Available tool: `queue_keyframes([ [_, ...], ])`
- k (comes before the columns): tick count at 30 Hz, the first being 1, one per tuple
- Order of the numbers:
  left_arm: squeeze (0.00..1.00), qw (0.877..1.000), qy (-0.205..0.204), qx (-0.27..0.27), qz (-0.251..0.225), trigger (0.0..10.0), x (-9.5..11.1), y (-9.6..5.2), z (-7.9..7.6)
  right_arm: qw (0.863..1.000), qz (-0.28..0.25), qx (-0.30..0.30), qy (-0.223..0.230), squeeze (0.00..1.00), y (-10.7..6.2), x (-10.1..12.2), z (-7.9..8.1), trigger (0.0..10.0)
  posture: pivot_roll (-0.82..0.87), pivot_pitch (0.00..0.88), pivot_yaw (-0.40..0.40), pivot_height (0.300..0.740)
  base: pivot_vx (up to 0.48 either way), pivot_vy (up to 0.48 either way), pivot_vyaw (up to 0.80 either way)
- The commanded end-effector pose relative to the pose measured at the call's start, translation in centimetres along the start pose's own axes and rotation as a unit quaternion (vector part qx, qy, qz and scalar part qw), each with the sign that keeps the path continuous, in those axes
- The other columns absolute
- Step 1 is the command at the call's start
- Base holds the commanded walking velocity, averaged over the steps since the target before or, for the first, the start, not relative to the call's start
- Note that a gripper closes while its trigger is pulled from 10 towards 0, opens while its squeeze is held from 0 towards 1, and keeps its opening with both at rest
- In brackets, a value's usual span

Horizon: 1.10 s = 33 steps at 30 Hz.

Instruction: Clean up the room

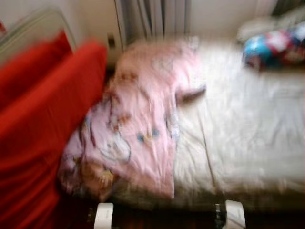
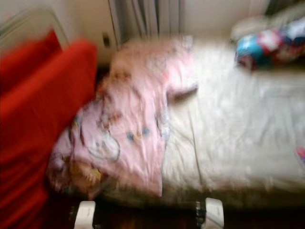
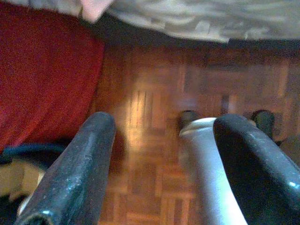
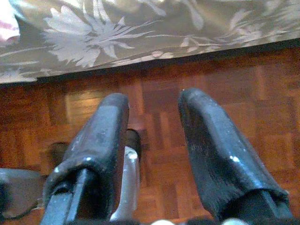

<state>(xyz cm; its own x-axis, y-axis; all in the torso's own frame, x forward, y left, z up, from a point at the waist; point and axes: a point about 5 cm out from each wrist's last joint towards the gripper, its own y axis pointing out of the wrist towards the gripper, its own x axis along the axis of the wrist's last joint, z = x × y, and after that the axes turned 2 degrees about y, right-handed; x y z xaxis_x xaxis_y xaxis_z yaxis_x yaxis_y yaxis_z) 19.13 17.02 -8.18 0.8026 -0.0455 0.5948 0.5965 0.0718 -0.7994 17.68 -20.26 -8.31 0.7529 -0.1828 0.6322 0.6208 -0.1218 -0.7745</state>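
While both grippers hang empty, fingers apart, near the bed (image 1: 248,143), approach squarely and grasp the crumpled pink blanket (image 1: 143,119) by its edge.

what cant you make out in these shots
- Print on the pink blanket: head views blurred by motion, figures unreadable.
- Colourful bundle at the bed's far corner: blurred and cut by the right edge; cannot tell what it is.
- Red cover: what lies beneath is hidden.
- Under the bed: dark shadow in both wrist views.
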Motion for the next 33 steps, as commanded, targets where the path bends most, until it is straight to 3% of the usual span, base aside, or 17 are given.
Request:
queue_keyframes([
  [1, 0.0, 1.0, 0.0, 0.004, 0.014, 10.0, -1.01, -0.18, 0.24, 1.0, 0.007, 0.006, -0.008, 0.0, -0.05, -0.35, 0.21, 10.0, -0.13, 0.068, 0.03, 0.74, 0.0, 0.0, 0.0],
  [22, 0.0, 0.999, -0.033, 0.003, 0.008, 10.0, -0.86, -0.17, -0.42, 1.0, -0.001, 0.011, -0.013, 0.0, -0.01, 0.14, -0.34, 10.0, -0.13, 0.089, -0.026, 0.74, 0.0, 0.0, 0.69],
  [33, 0.0, 0.999, -0.038, 0.003, 0.0, 10.0, -0.72, -0.17, -0.19, 1.0, -0.007, 0.007, 0.012, 0.0, -0.03, 0.09, -0.13, 10.0, -0.12, 0.118, -0.006, 0.74, 0.0, 0.0, 0.0],
])
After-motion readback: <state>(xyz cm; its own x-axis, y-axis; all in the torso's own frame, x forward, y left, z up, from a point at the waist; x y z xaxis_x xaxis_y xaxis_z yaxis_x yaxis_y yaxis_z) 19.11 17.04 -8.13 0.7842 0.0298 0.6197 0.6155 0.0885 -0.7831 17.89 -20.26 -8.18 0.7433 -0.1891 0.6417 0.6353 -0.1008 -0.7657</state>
